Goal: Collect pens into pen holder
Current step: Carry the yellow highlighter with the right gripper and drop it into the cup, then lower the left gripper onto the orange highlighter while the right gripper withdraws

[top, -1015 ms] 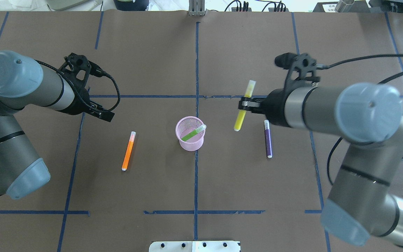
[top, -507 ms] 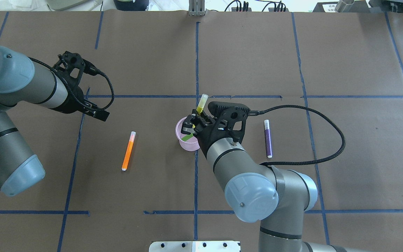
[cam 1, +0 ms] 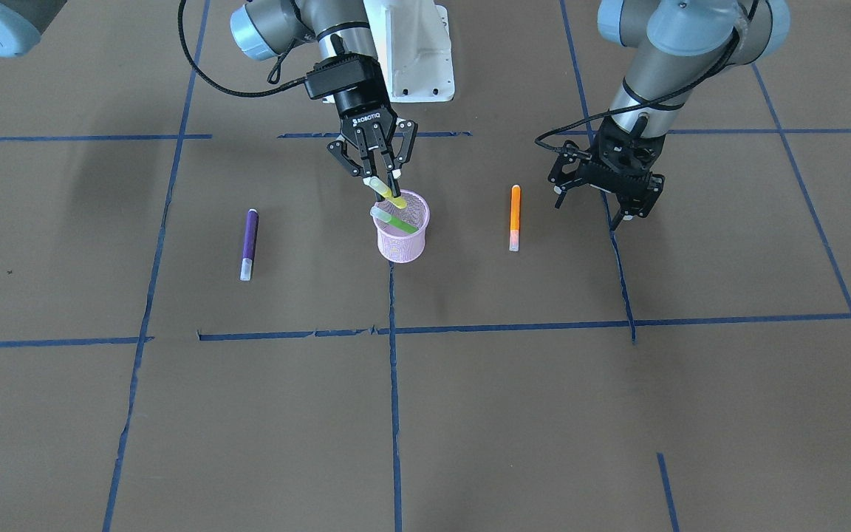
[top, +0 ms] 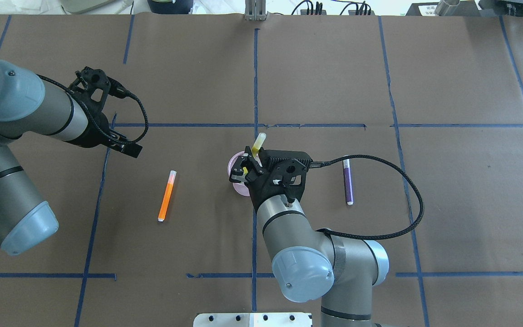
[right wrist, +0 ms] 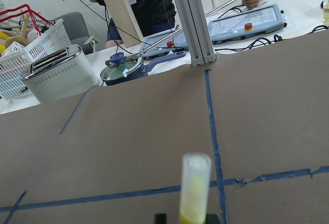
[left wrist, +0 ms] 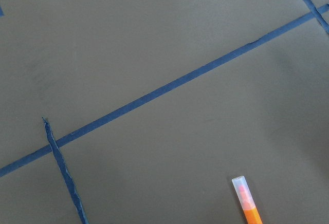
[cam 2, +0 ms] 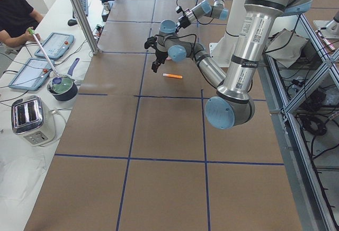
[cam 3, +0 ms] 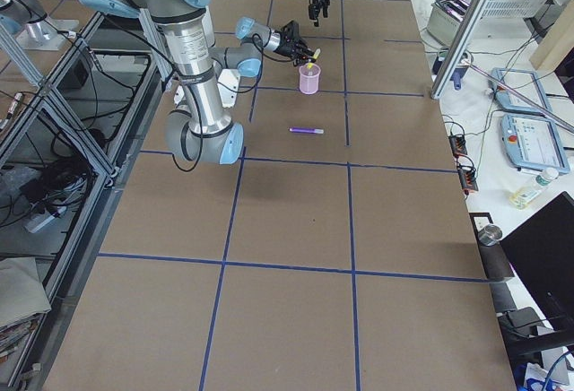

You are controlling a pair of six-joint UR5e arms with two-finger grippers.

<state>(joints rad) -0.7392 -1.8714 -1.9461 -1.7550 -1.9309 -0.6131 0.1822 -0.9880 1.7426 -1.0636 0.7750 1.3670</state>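
Observation:
The pink mesh pen holder (cam 1: 403, 240) stands at the table's middle; a sliver of it shows in the overhead view (top: 233, 163). A green pen (cam 1: 396, 223) leans inside it. My right gripper (cam 1: 381, 179) (top: 245, 170) is right over the holder, opening around a yellow pen (cam 1: 390, 196) (top: 257, 144) (right wrist: 195, 188), tilted with its lower end at the rim. The orange pen (top: 166, 196) (cam 1: 515, 216) (left wrist: 248, 203) lies flat on my left side. The purple pen (top: 347, 180) (cam 1: 249, 244) lies flat on my right. My left gripper (cam 1: 603, 210) (top: 125, 146) is open and empty, beyond the orange pen.
The right wrist's cable (top: 393, 227) loops over the table near the purple pen. Blue tape lines cross the brown cover. A toaster (cam 2: 29, 120), a pot (cam 2: 62, 87) and tablets stand on the operators' side beyond the far edge.
My right arm swung in from the right with the yellow pen to above the holder, then sank a little. My left arm barely moved.

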